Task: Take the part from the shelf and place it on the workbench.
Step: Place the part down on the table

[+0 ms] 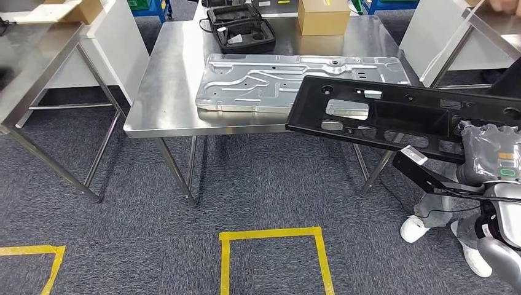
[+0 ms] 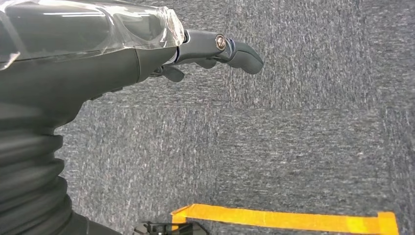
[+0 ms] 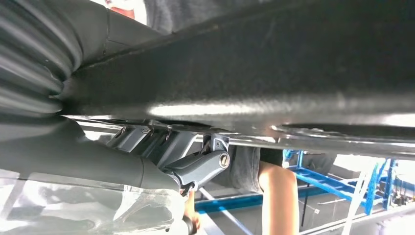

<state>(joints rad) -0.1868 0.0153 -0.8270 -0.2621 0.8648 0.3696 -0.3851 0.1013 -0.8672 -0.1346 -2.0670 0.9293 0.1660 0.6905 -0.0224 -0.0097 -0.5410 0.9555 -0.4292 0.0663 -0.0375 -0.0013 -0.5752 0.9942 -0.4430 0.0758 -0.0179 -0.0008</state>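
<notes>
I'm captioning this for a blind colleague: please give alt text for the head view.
The robot's right hand holds a long black plastic panel over the near edge of a steel table, where a silver metal plate, a black case and a cardboard box lie.

Right hand — wrapped in a clear film cover, raised at the end of the silver right arm, its fingers curled under the edge of the black part and gripping it. Left hand — hanging, palm empty, its fingers loosely extended and apart.
</notes>
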